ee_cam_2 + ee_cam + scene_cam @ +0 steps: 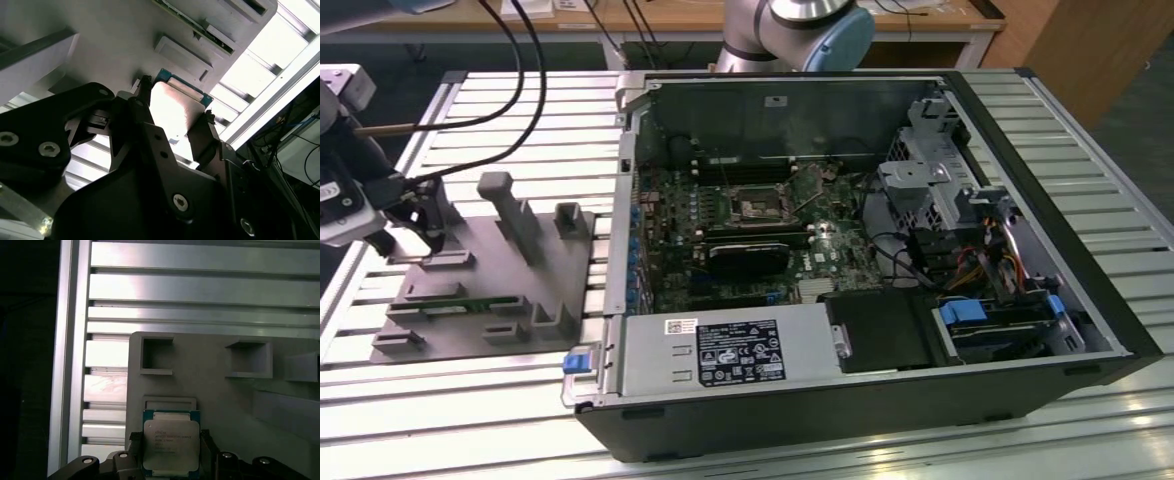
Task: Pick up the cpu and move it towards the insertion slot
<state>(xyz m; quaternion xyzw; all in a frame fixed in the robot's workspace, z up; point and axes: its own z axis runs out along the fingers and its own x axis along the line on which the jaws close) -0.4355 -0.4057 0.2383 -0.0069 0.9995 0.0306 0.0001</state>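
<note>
The cpu is found over the grey fixture, at the exterior view's left. The slatted tabletop is shared by an open computer case and, beside it, the fixture, in which a green memory stick is seated. The cpu's opposite edges are clamped by the fingers of the gripper; it is lifted clear.

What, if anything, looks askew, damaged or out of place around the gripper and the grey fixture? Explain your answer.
Nothing stands out. The cpu sits square in the gripper over the grey fixture, not tilted, and the green memory stick stands on its edge in the fixture.
</note>
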